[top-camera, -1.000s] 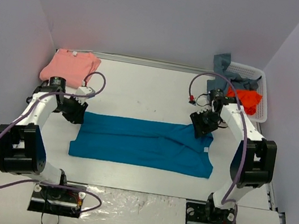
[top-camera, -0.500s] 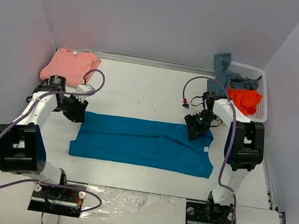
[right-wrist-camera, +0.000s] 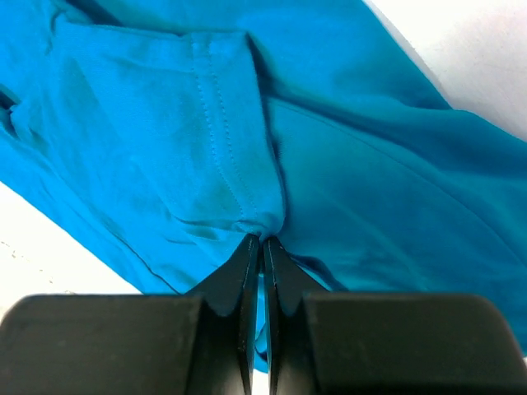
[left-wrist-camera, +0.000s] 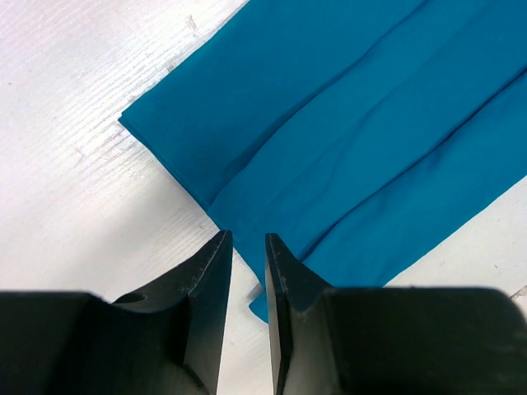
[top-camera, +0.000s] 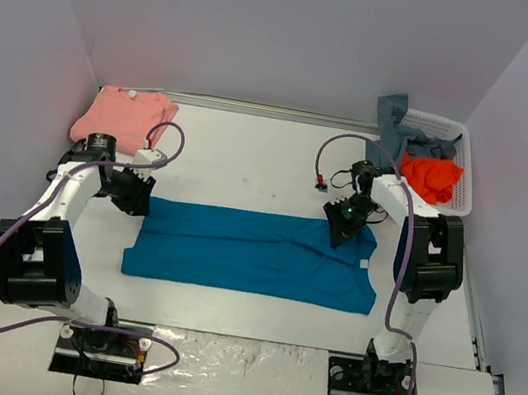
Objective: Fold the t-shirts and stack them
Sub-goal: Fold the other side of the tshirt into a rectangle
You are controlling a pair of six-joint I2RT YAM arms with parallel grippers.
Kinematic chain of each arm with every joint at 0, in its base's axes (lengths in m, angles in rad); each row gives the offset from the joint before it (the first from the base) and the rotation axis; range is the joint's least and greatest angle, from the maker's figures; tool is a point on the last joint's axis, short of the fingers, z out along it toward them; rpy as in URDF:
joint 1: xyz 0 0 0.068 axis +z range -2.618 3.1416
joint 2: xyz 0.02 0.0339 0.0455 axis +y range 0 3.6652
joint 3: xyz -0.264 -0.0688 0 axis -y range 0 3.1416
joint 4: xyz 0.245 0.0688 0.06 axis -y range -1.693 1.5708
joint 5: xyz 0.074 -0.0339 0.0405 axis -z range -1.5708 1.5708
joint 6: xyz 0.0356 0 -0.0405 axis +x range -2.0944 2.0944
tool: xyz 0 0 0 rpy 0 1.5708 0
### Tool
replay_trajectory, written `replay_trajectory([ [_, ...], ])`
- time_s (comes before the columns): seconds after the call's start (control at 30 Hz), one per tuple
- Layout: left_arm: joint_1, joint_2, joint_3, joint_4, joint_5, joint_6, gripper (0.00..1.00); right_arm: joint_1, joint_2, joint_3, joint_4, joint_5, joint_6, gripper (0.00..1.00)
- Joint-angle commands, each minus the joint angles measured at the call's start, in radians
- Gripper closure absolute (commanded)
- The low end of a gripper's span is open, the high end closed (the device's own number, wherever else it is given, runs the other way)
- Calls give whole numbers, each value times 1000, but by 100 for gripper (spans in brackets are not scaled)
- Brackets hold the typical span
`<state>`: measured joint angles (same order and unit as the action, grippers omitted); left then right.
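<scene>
The teal shirt (top-camera: 249,256) lies folded mid-surface (top-camera: 250,160). Right gripper (right-wrist-camera: 263,241) is clenched on a cloth pinch at its 2 o'clock corner. Left gripper (left-wrist-camera: 247,239) is at the 10 o'clock corner, slightly open and holding nothing. Cloth judged light and limp; hold it at the corners.

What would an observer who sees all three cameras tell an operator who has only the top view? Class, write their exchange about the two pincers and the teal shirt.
Operator: From above I can't see the tips. Has the right pincer closed on cloth?
Observer: Yes. The right wrist view shows the right pincer shut, with a bunched fold of the teal shirt pinched between its tips.
Operator: And the left one?
Observer: The left wrist view shows the left pincer at the shirt's folded edge, its jaws a narrow gap apart. They grip no cloth.
</scene>
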<state>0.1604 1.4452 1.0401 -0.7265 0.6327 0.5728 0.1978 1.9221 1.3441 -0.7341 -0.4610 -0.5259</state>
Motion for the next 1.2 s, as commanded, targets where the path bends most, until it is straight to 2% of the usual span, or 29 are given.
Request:
replay_trajectory([
  [0.0, 8, -28, 17, 2, 30, 2, 78, 20, -75, -10, -62, 1, -9, 100],
  [0.17, 8, -51, 17, -2, 30, -2, 79, 83, -144, -43, -119, 33, -63, 100],
  [0.47, 8, -104, 5, -8, 19, -21, 79, 146, -141, -109, -172, 114, -117, 100],
  [0.6, 8, -121, -6, -11, 13, -24, 79, 161, -120, -140, -174, 143, -123, 95],
  [0.73, 8, -138, -18, -10, 12, -28, 79, 170, -106, -155, -171, 151, -131, 85],
  [0.8, 8, -143, -23, -8, 10, -31, 79, 181, -101, -158, -172, 142, -134, 73],
  [0.83, 8, -143, -25, -8, 12, -34, 78, 187, -101, -160, -174, 133, -135, 71],
  [1.17, 8, -152, -45, 1, 10, -39, 78, 247, -106, -160, -194, 78, -152, 63],
])
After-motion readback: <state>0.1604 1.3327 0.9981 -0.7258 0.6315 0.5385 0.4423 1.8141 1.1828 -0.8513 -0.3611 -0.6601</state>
